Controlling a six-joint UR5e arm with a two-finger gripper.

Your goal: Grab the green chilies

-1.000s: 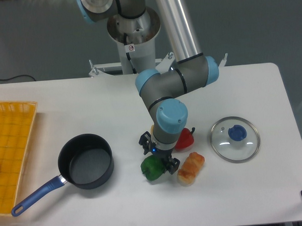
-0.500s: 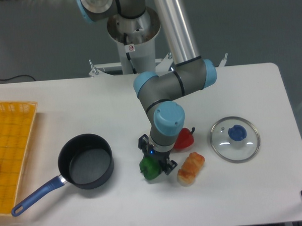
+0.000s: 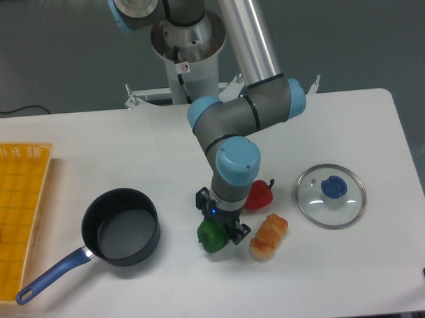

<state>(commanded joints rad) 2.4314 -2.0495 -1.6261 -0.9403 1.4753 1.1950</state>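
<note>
- A dark saucepan (image 3: 122, 237) with a blue handle sits at the front left of the white table (image 3: 356, 279), handle pointing toward the near edge
- The green chilies (image 3: 212, 236), a glossy lobed green pepper toy, sits on the table just right of the saucepan, directly under the arm's wrist
- The gripper (image 3: 222, 227) is down over the green pepper, one black finger showing at its upper left and one at its right; whether the fingers are pressed onto it or merely straddling it cannot be told from this view
- A browned, bread-like toy (image 3: 269, 236) lies just right of the gripper, close to the right finger
- A red pepper (image 3: 260, 195) with a dark stem rests just behind the bread-like toy, partly hidden by the wrist
- A glass lid (image 3: 330, 195) with a blue knob lies flat, well to the right of the peppers
- An orange mesh tray (image 3: 15, 208) occupies the left edge of the table
- The arm's base column (image 3: 188, 48) stands at the far edge, behind the table
</note>
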